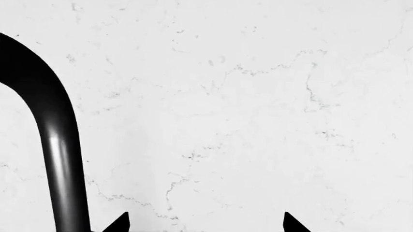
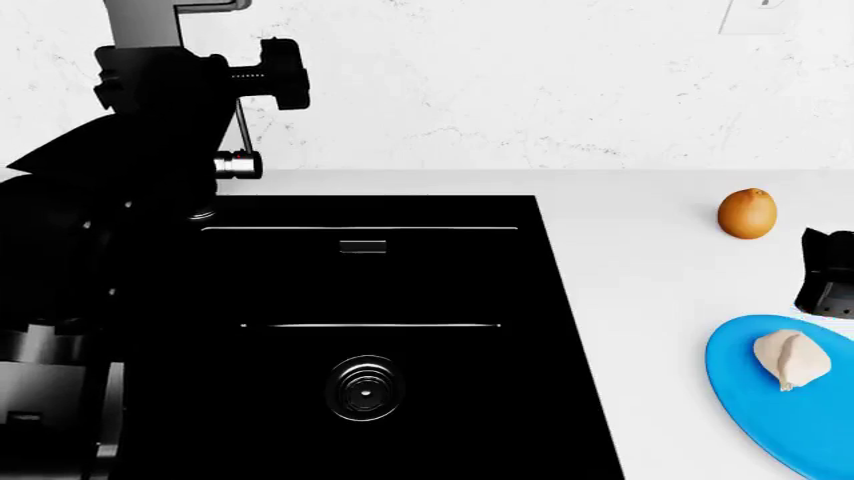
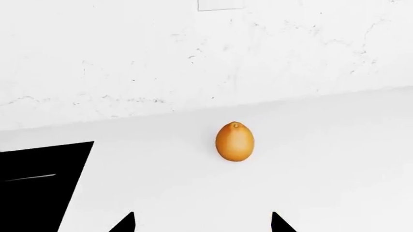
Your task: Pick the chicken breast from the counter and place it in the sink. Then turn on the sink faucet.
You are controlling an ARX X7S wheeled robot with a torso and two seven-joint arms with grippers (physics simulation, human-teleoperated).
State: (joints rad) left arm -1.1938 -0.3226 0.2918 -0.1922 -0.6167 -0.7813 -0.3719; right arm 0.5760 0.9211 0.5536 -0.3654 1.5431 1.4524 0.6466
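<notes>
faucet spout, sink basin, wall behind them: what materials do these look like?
Sink faucet: likely dark metal, satin; a soft highlight runs down the tube.
Sink: glossy black, perhaps composite or enamel; thin bright edge reflections.
Wall: white marble-look stone with fine grey veining.

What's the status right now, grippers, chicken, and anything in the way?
Left gripper open, empty, up beside the sink faucet. Right gripper open, empty, facing the orange egg-shaped object. Chicken breast on the blue plate, not in the sink. Nothing blocking.
</notes>
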